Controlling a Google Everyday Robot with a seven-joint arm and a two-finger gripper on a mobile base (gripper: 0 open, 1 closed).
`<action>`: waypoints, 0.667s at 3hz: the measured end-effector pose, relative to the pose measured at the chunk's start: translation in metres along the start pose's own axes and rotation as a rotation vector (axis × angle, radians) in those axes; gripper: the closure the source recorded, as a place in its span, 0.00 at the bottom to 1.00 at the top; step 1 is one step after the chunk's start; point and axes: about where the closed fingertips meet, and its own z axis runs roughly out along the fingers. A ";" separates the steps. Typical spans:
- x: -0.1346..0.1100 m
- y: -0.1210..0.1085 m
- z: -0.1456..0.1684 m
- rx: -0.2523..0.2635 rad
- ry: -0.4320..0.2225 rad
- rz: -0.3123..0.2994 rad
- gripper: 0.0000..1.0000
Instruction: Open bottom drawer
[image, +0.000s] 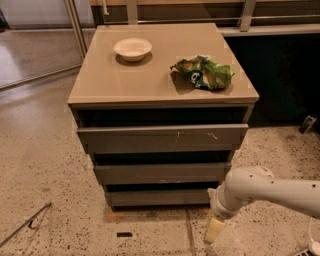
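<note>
The bottom drawer (159, 198) is the lowest and narrowest of three grey-brown handleless fronts in a low cabinet (162, 80); its face sits set back under the middle drawer (161, 173). The top drawer (161, 138), with white scratches, juts out farthest. My gripper (214, 231) hangs from the white arm (270, 190) at the lower right, near the floor. It is just in front of and to the right of the bottom drawer's right end, apart from it. Only a pale yellowish tip shows.
A white bowl (132, 48) and a crumpled green chip bag (203, 73) lie on the cabinet top. The speckled floor has a thin metal rod (25, 224) at the lower left and a small dark mark (124, 234) in front of the cabinet. A dark counter stands to the right.
</note>
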 end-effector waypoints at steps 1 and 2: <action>0.000 0.000 0.000 0.000 0.000 0.000 0.00; 0.009 -0.003 0.024 0.011 0.001 -0.041 0.00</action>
